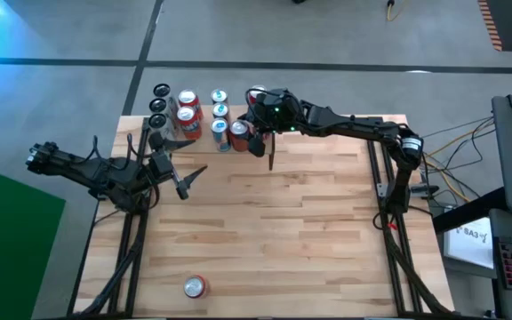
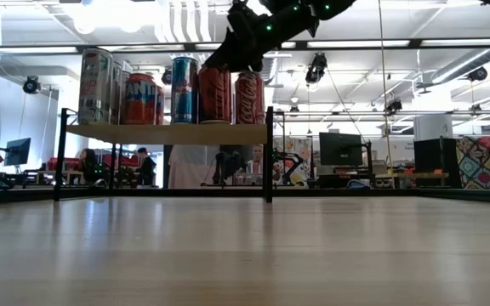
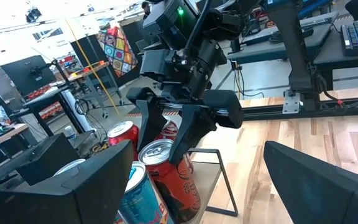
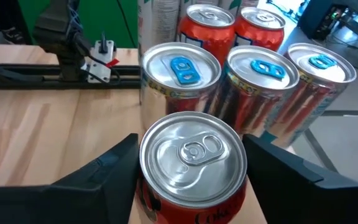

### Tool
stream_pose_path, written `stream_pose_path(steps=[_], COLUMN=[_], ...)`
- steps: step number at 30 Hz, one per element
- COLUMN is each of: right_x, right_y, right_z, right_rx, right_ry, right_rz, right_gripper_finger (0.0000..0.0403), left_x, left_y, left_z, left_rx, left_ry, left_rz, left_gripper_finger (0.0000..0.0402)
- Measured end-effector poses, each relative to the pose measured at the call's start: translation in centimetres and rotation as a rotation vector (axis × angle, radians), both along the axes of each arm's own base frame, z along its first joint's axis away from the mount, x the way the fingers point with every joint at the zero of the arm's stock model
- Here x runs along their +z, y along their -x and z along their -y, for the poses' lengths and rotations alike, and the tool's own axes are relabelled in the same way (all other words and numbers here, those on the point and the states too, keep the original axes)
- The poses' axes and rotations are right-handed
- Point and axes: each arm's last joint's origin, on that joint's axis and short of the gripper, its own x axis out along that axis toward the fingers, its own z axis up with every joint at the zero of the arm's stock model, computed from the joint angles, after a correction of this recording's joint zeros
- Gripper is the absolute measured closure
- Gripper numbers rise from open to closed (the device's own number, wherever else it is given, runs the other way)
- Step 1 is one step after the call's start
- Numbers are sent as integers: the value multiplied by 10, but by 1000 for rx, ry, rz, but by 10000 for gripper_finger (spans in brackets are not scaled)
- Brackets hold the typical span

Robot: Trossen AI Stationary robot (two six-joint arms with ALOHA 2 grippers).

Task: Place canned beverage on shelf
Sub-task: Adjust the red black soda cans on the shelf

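Shelf (image 2: 168,133): small raised board of light wood on thin black metal uprights, standing at the far edge of the butcher-block table (image 1: 274,231). All places below are taken from the shelf.

On the shelf: a cluster of upright aluminium cans, smooth cylinders with bright silvery lids, some with blue pull tabs. A tall silver can (image 2: 96,86) stands at one end, then orange-labelled, blue, and red ones.

Red Coca-Cola can (image 4: 193,171): at the shelf's outer end, upright, its base on the board, just beside a blue-tabbed can (image 4: 180,71). Plain silver tab, ridged rim, glossy red wall with white lettering.

Right gripper (image 4: 191,168): over that end of the shelf, reaching in from above. Its dark, matte, angular fingers (image 3: 188,134) flank the red Coca-Cola can on both sides. The fingers sit close to the can wall; I cannot tell whether they press it or stand just off it.

Left gripper (image 1: 185,182): on the table side of the shelf, near its other end, high over the wood, jaws spread wide and empty.

One more can (image 1: 195,286) stands upright at the table's near edge, well apart from the shelf.

Neighbouring cans crowd the placed can on the shelf side. Black frame rails (image 1: 389,204) run along the table's edges.
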Motion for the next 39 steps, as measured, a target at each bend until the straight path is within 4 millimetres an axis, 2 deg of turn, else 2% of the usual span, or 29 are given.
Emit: stream_pose_path(steps=[5, 23, 33, 39], right_x=[0, 5, 11, 17], right_y=[0, 1, 5, 7], right_z=[0, 1, 0, -1], right_rx=[-1, -82, -84, -82], right_ry=[1, -36, -21, -17], right_rz=[2, 45, 50, 71], right_gripper_finger=[162, 154, 97, 84], left_x=[0, 0, -1, -4], left_y=[0, 0, -2, -15], left_z=[0, 0, 1, 5], left_rx=[0, 0, 0, 0], left_ry=[0, 0, 4, 2], left_rz=[0, 0, 0, -3], left_gripper_finger=[56, 56, 56, 56])
